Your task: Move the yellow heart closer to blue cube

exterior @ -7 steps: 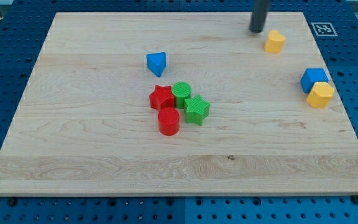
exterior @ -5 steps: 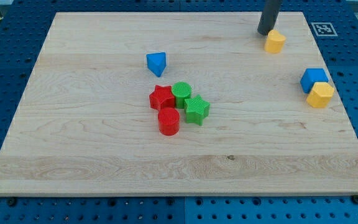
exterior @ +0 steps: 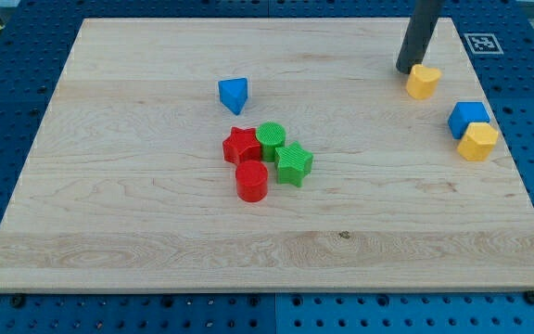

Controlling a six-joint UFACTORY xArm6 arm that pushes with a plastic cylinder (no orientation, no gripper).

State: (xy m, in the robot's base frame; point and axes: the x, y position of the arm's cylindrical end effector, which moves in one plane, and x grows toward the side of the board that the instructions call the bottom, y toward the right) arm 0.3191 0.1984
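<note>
The yellow heart (exterior: 423, 82) lies near the view's top right on the wooden board. My tip (exterior: 406, 70) touches its upper left side. The blue cube (exterior: 467, 117) sits at the view's right edge, below and right of the heart, with a gap between them. A yellow block (exterior: 477, 142) rests against the cube's lower side.
A blue triangular block (exterior: 234, 95) lies left of centre. A cluster sits mid-board: red star (exterior: 241, 146), green cylinder (exterior: 271, 138), green star (exterior: 293, 163), red cylinder (exterior: 251, 181). The board's right edge (exterior: 508, 148) runs close to the cube.
My tip moved right and down, met the yellow heart and pushed it down and to the right, closer to the blue cube. The other blocks have not moved.
</note>
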